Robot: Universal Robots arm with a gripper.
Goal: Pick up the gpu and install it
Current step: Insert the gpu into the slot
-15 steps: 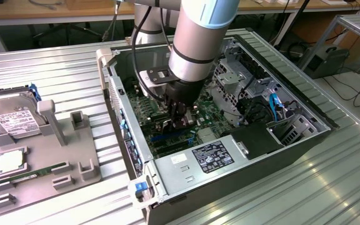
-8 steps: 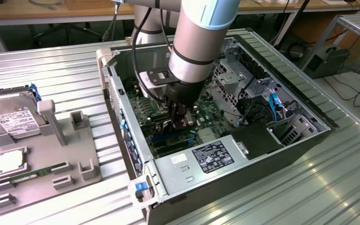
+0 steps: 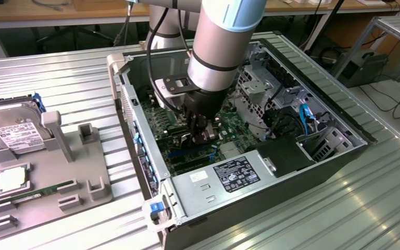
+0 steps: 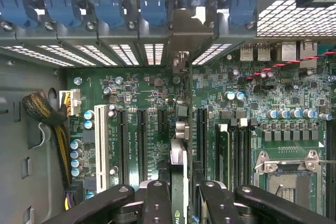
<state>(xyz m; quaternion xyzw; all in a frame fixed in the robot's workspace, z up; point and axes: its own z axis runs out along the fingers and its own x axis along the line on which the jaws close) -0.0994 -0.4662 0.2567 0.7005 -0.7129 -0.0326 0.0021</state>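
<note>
Your gripper [image 4: 178,192] is reaching down inside the open computer case [image 3: 311,156] at the centre of the exterior view, its fingers [image 4: 157,203] pinching the gpu [image 4: 179,169] edge-on. At the lower centre of the wrist view you are seeing the card running up toward its metal bracket [image 4: 184,35] at the upper centre, against the case's slot openings. You are holding it upright over the motherboard [image 4: 262,103], apparently so its edge lines up with an expansion slot [image 4: 142,145]. Whether it is seated is not clear.
</note>
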